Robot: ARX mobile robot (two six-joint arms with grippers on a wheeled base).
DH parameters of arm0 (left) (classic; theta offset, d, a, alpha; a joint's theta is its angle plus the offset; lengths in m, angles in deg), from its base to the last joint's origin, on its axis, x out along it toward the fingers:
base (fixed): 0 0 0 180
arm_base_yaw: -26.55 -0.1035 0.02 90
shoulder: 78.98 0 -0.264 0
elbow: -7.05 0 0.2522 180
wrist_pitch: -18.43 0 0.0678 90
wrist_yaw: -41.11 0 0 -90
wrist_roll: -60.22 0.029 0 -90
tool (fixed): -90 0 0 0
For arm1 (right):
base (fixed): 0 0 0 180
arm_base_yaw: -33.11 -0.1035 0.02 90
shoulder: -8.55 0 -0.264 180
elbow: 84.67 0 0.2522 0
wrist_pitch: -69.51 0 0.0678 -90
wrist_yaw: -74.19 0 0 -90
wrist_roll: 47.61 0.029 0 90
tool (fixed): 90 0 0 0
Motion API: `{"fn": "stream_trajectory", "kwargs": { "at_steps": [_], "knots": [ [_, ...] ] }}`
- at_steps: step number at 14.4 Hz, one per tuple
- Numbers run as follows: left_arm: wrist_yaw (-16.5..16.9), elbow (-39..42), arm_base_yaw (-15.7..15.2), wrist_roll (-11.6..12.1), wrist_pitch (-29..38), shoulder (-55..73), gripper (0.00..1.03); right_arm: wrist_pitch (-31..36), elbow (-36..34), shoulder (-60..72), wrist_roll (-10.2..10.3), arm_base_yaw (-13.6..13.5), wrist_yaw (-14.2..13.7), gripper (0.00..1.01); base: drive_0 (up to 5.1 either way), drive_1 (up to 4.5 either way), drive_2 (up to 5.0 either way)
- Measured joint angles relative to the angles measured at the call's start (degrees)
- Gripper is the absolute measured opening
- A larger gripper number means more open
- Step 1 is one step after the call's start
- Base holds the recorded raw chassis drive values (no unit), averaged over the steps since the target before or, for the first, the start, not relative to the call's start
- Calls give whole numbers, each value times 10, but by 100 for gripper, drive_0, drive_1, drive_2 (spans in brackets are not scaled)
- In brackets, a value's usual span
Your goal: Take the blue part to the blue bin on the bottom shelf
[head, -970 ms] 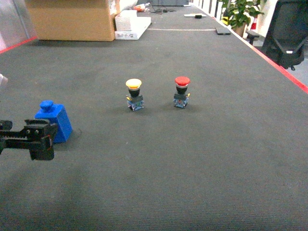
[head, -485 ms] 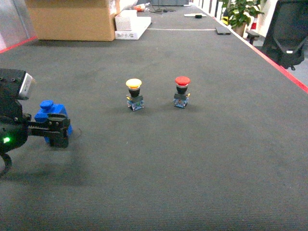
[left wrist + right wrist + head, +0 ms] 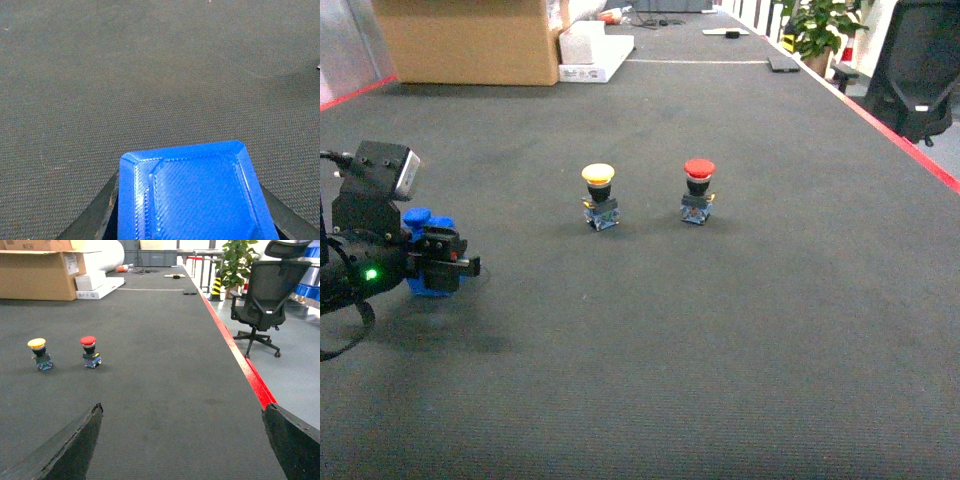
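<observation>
**A:** Three small parts stand on the dark mat. Which one matters, and where is it?

**B:** The blue part, far to the left of the yellow-capped button and the red-capped button, which stand upright side by side. The left gripper is around it; the left wrist view shows the blue part filling the space between the two dark fingers.

**A:** Is the gripper pinching it?

**B:** The fingers flank the block closely on both sides, but contact is hidden beneath it, so I cannot tell. The low, level approach suggests a side grasp on the block's flat faces.

**A:** And the right gripper?

**B:** Spread wide and holding nothing; it hangs well to the right of the red-capped button, probably parked out of the way.

**A:** The blue bin and bottom shelf?

**B:** Blue bins on a shelf appear only in the far background of the right wrist view; judged so, the carrying step is not yet begun.
</observation>
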Motion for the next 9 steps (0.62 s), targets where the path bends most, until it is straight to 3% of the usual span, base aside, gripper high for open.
{"fn": "stream_trajectory", "kwargs": {
  "at_steps": [2, 5, 9],
  "knots": [
    [-1, 2, 0, -5, 0, -2, 46, 0, 0, 0, 0, 0, 0, 98, 0, 0, 0],
    [-16, 74, 0, -16, 31, -81, 45, 0, 0, 0, 0, 0, 0, 98, 0, 0, 0],
    [-42, 210, 6, -37, -63, -407, 45, 0, 0, 0, 0, 0, 0, 98, 0, 0, 0]
  ]
}}
